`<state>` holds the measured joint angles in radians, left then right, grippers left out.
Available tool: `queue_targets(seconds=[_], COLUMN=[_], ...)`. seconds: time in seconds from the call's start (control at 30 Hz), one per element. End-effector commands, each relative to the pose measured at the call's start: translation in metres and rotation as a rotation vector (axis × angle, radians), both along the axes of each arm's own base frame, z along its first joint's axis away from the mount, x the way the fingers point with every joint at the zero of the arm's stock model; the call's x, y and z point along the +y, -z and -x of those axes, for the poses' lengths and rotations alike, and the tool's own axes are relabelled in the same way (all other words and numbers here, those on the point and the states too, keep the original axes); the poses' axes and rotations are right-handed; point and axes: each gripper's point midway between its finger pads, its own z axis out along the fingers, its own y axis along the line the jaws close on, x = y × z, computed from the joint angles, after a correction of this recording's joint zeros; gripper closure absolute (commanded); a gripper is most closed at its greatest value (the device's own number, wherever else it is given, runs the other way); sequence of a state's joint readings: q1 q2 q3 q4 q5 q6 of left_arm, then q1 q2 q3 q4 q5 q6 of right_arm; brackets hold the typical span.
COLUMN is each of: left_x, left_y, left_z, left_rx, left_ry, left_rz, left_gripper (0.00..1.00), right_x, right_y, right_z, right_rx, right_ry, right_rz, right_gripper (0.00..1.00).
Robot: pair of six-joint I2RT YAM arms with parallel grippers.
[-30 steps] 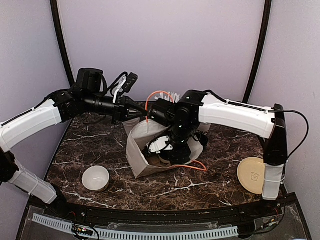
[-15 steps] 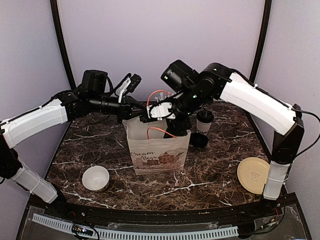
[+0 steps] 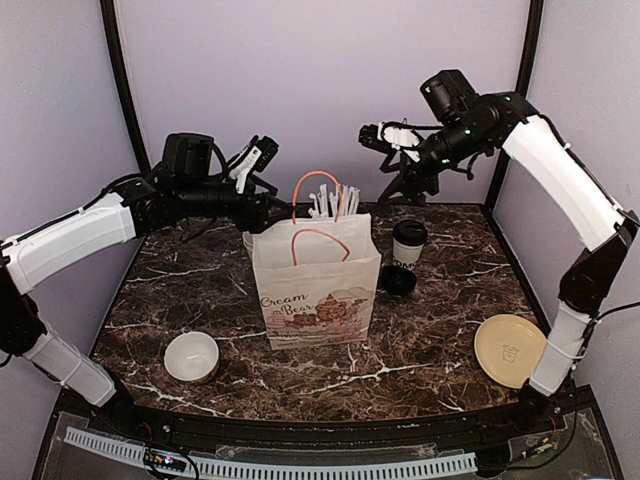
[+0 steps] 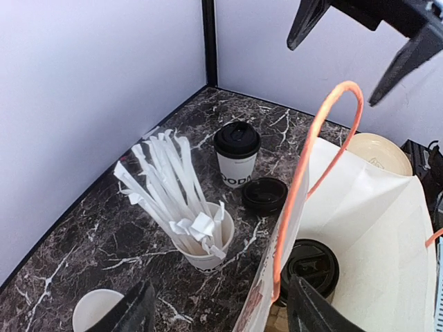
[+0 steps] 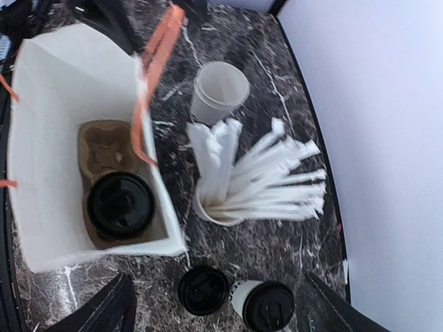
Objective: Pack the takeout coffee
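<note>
One takeout coffee (image 5: 120, 205) with a black lid sits in a cardboard carrier (image 5: 104, 149) inside the white paper bag (image 3: 315, 285); it also shows in the left wrist view (image 4: 308, 268). The other takeout coffee (image 3: 408, 243) stands on the table right of the bag (image 4: 237, 153) (image 5: 261, 304). My left gripper (image 4: 221, 311) is open at the bag's back left rim, with the orange handle (image 4: 325, 131) and the rim between its spread fingers. High above the bag's back right, my right gripper (image 3: 385, 162) hangs open and empty.
A loose black lid (image 3: 398, 280) lies beside the standing cup. A white cup of straws (image 4: 201, 242) stands behind the bag, with an empty white cup (image 5: 218, 90) near it. A low white bowl (image 3: 191, 356) sits front left, a tan disc (image 3: 510, 350) front right.
My right gripper has lifted out of the bag and swung up to the back right. The bag went from tilted to upright. My left gripper has opened off the bag's rim.
</note>
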<state>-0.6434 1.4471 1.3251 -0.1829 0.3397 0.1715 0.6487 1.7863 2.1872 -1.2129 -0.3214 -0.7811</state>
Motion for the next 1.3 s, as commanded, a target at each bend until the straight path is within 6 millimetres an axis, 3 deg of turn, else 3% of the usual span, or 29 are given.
queue_targets(seconds=[0.0,0.07,0.17,0.2,0.33,0.6,0.73,1.07,1.27], left_x=[0.023,0.030,0.042,0.043,0.047,0.045,0.043,0.040,0.040], left_y=[-0.058,-0.065,-0.073,-0.073,-0.076,-0.073,-0.072,-0.068,-0.068], left_z=[0.005,0.009,0.009,0.009,0.013,0.013,0.014,0.013,0.014], left_rx=[-0.152,-0.166,-0.183,-0.180,-0.171,-0.157,-0.150,-0.142,-0.144], left_ry=[-0.072,-0.089,-0.148,-0.157,-0.163,-0.159,-0.150,-0.131,-0.132], left_rz=[0.039,0.035,0.036,0.041,0.054,0.068,0.073,0.065,0.065], left_gripper=[0.28,0.25,0.23,0.22,0.17,0.17,0.18,0.18,0.18], right_x=[-0.051,-0.084,-0.113,-0.119,-0.123,-0.121,-0.122,-0.119,-0.121], right_y=[0.050,0.086,0.125,0.135,0.160,0.198,0.208,0.212,0.195], right_z=[-0.059,-0.089,-0.115,-0.121,-0.137,-0.143,-0.147,-0.159,-0.157], right_rx=[0.126,0.169,0.226,0.241,0.301,0.363,0.374,0.366,0.329], right_ry=[0.214,0.322,0.394,0.412,0.448,0.469,0.487,0.520,0.527], right_rz=[0.028,0.105,0.166,0.179,0.155,0.167,0.178,0.152,0.134], right_gripper=[0.20,0.17,0.02,0.02,0.02,0.03,0.10,0.26,0.36])
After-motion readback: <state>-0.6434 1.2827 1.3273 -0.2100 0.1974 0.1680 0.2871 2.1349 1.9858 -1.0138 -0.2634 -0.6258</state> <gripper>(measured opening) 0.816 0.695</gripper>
